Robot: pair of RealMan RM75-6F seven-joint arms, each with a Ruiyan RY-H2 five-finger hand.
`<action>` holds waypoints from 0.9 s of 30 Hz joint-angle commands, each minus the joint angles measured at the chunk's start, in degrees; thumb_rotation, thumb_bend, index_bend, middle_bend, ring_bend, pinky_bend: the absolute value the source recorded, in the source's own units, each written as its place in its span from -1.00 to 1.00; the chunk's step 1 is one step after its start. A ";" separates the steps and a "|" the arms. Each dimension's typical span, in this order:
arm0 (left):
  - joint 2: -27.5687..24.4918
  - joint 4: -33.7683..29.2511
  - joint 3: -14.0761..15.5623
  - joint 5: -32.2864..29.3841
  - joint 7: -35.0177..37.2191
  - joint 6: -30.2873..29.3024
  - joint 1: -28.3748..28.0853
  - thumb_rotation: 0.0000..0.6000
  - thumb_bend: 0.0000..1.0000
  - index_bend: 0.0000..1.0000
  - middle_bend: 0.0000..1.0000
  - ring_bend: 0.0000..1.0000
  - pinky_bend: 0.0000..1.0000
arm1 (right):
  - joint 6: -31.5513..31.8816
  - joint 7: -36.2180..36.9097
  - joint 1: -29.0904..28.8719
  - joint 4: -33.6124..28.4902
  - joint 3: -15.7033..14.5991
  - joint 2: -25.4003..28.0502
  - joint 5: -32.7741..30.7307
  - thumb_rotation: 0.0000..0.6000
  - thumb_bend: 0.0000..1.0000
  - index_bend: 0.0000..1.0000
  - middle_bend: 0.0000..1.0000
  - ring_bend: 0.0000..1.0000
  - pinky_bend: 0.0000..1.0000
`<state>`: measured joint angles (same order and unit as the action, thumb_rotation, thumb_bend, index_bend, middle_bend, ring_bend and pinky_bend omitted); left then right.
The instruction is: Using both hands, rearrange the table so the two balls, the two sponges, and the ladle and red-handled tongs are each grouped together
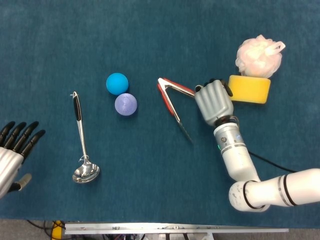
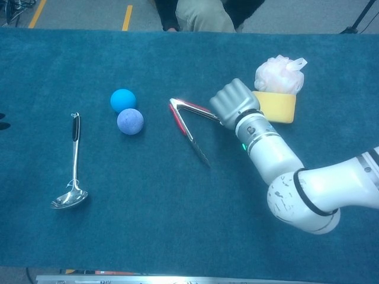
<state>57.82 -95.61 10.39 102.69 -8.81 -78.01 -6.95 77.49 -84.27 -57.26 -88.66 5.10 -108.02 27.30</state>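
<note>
The right robot hand [image 1: 214, 102] is closing on one arm of the red-handled metal tongs [image 1: 172, 103] lying mid-table, apparently preparing to carry them left toward the black-handled steel ladle [image 1: 82, 142], while the left robot hand [image 1: 14, 150] is resting open.

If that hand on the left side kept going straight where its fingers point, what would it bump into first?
Possibly the ladle, which is first in its way. The left hand is held open at the table's edge, fingers pointing up and right toward the ladle's handle; it is raised above the cloth, but how high is unclear, so it might pass over.
</note>
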 commanded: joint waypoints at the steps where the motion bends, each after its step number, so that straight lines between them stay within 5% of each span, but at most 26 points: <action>1: -0.01 0.03 0.03 0.00 0.05 0.01 0.00 1.00 -0.55 -1.00 -1.00 -1.00 -0.93 | -0.22 -0.12 -0.01 0.93 0.36 -0.78 -0.27 1.00 -0.53 -0.36 -0.05 -0.20 0.23; 10: -0.07 0.10 0.16 0.04 0.32 -0.11 0.07 1.00 -0.55 -1.00 -1.00 -1.00 -0.93 | -0.59 -0.25 0.02 3.38 1.51 -2.66 -0.55 1.00 -0.25 -0.35 -0.02 -0.16 0.29; 27: 0.05 0.10 0.34 0.10 0.37 0.02 0.08 1.00 -0.55 -1.00 -1.00 -1.00 -0.93 | -1.73 1.95 1.51 4.32 0.54 -3.27 2.98 1.00 0.05 0.13 0.22 0.08 0.45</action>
<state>57.88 -95.50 10.72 102.78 -8.43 -77.98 -6.88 75.83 -82.44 -55.85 -84.38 5.71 -111.29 30.17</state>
